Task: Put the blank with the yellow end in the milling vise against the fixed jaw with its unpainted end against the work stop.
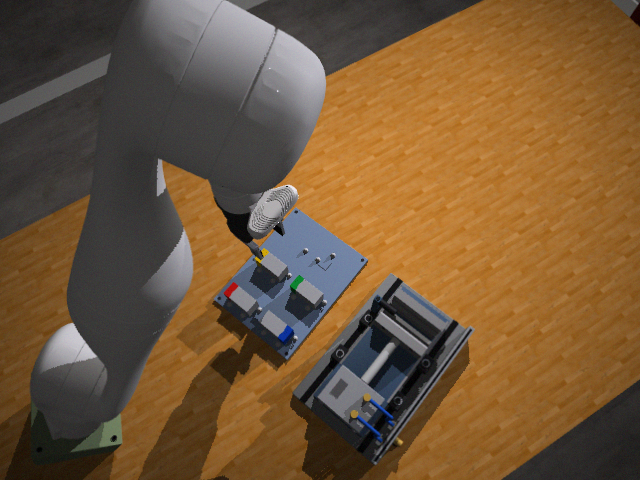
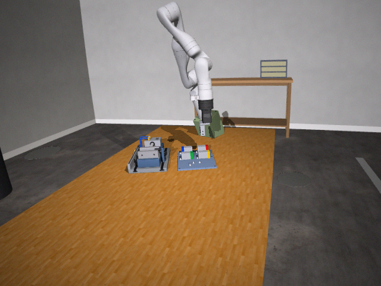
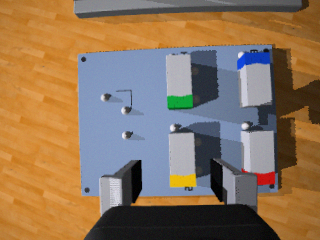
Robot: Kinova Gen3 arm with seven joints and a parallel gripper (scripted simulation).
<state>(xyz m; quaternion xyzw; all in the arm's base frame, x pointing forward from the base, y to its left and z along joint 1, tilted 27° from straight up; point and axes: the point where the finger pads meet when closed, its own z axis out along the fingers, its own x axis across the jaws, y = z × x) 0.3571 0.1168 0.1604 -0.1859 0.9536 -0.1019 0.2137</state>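
- The yellow-ended blank (image 3: 182,158) lay flat on the blue-grey plate (image 3: 100,134), and in the wrist view it sat between the two fingers, though the exterior view showed the gripper (image 3: 179,186) hanging well above it.
- The jaws stood fully apart and held nothing.
- Just beside that blank, on the same plate, lay the red-ended blank (image 3: 259,155); beyond them lay the green-ended blank (image 3: 179,80) and the blue-ended blank (image 3: 255,79), all four apart from one another.
- Small round pegs (image 3: 126,111) stood on the bare part of the plate, to one side of the blanks.
- Past the plate, on the wooden floor strip (image 1: 465,180), sat the milling vise (image 1: 385,361), near the plate but not touching it, with blue hoses (image 1: 375,417) at one end block.
- I could not make out the work stop from where I stood.
- The arm (image 2: 196,67) bent down from above, its green base (image 2: 215,126) at the far end of the strip.
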